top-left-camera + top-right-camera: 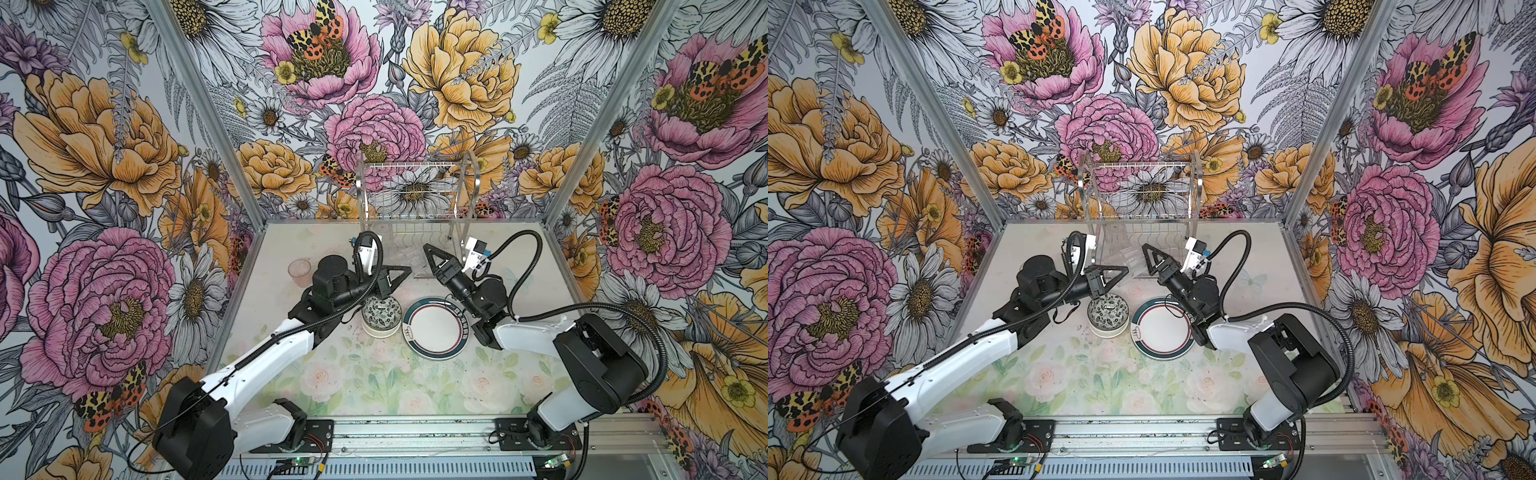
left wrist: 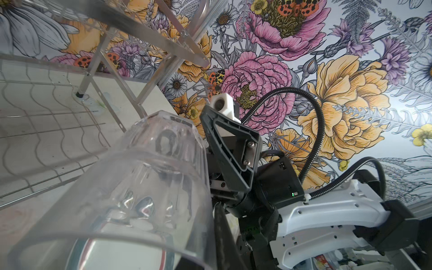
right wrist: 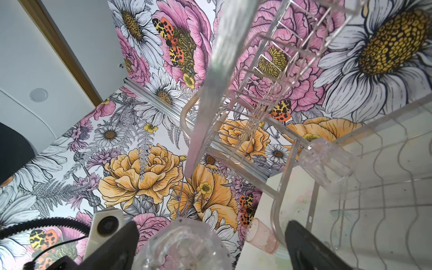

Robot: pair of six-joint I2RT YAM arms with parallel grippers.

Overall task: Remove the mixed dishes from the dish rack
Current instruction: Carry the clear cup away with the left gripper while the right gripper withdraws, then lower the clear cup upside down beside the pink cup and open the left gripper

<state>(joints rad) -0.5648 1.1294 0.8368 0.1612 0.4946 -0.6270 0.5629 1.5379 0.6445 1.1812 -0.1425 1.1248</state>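
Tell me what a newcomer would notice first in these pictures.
The loud floral wallpaper fills every wall. Against the back one stands the chrome dish rack; just before it the left gripper grips a clear cup, its base inside the open right gripper. Nearer, a leaf-patterned bowl sits beside a teal-rimmed plate.

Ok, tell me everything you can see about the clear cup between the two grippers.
The clear cup looks like transparent faceted plastic, empty, tapering from a wide round mouth to a smaller angular base. It lies roughly sideways in the air before the lower shelf of the dish rack. The left gripper is shut on its rim wall; the right gripper stands open, a finger either side of its base.
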